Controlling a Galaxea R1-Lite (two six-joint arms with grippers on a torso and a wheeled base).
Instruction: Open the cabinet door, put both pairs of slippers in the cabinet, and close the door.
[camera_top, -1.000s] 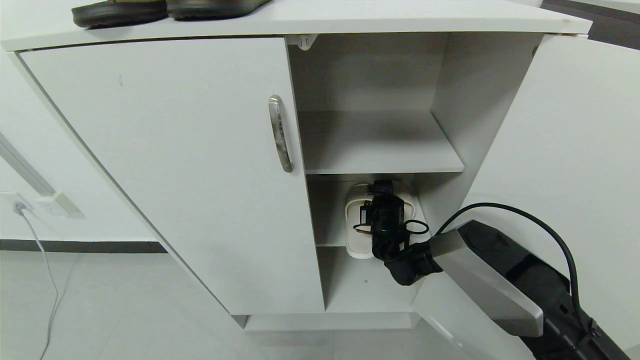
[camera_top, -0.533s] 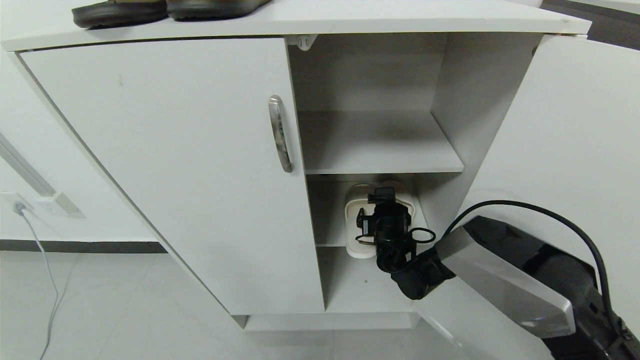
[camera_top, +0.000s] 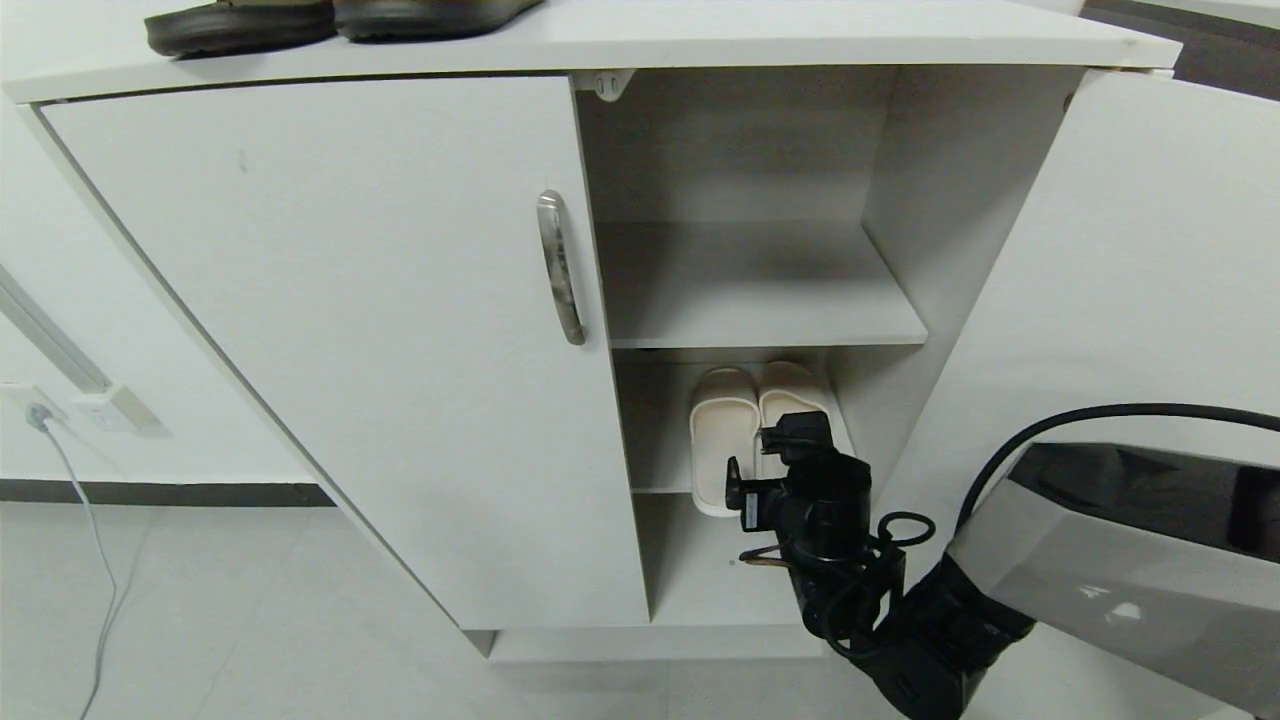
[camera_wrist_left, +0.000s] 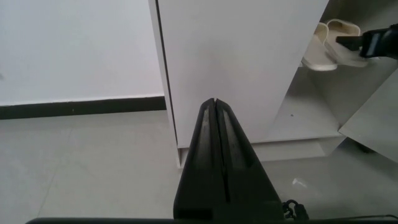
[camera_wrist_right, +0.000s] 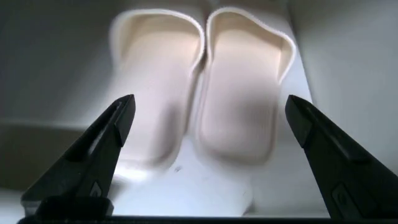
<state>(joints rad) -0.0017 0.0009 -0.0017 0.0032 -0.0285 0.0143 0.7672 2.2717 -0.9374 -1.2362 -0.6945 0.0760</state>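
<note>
A pair of white slippers (camera_top: 728, 425) lies side by side on the cabinet's middle shelf, also seen in the right wrist view (camera_wrist_right: 236, 118) and the left wrist view (camera_wrist_left: 328, 48). My right gripper (camera_top: 800, 470) hangs just outside the open compartment in front of them, open (camera_wrist_right: 208, 112), with nothing between its fingers (camera_wrist_right: 115, 124). A pair of dark slippers (camera_top: 330, 18) sits on the cabinet top. My left gripper (camera_wrist_left: 214, 107) is shut, low above the floor, facing the closed left door.
The cabinet's right door (camera_top: 1130, 280) stands swung wide open. The left door (camera_top: 350, 330) with its metal handle (camera_top: 560, 268) is closed. The upper shelf (camera_top: 750, 290) and bottom compartment (camera_top: 720, 580) are bare. A cable (camera_top: 95, 560) hangs from a wall socket at left.
My right gripper has drawn back out of the cabinet, leaving the white slippers uncovered on the middle shelf. The left arm and the dark slippers have not moved.
</note>
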